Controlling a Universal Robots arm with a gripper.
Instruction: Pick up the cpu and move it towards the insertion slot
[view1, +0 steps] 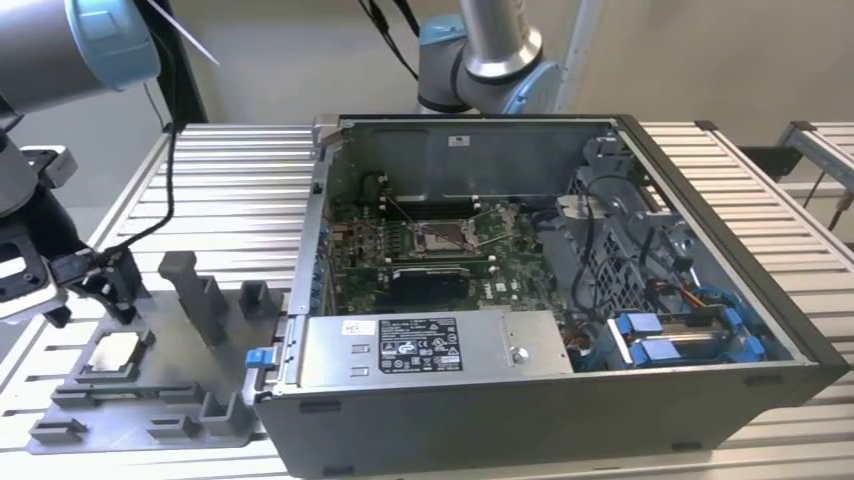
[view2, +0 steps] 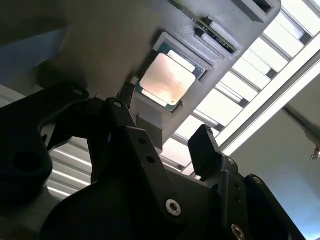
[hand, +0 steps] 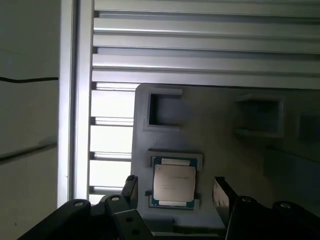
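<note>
The cpu (view1: 114, 352) lies flat, pale face up, in a square recess of the grey tray (view1: 160, 385) at the exterior view's left. It also shows in both wrist views, cpu (view2: 167, 80) and cpu (hand: 173, 182). My gripper (view1: 94, 293) hangs just above it and holds nothing. In the first wrist view the gripper (hand: 176, 194) stands open, one black finger (hand: 131, 187) on each side of the chip. The insertion slot (view1: 441, 237), a silver-framed socket on green board, sits inside the open computer case (view1: 694, 300).
Grey upright blocks (view1: 200, 295) stand on the tray between the cpu and the case. The case wall (view1: 300, 250) rises beside the tray. Cables and blue drive parts (view1: 681, 335) fill the case's right side. A ribbed metal table (view1: 227, 180) lies under everything.
</note>
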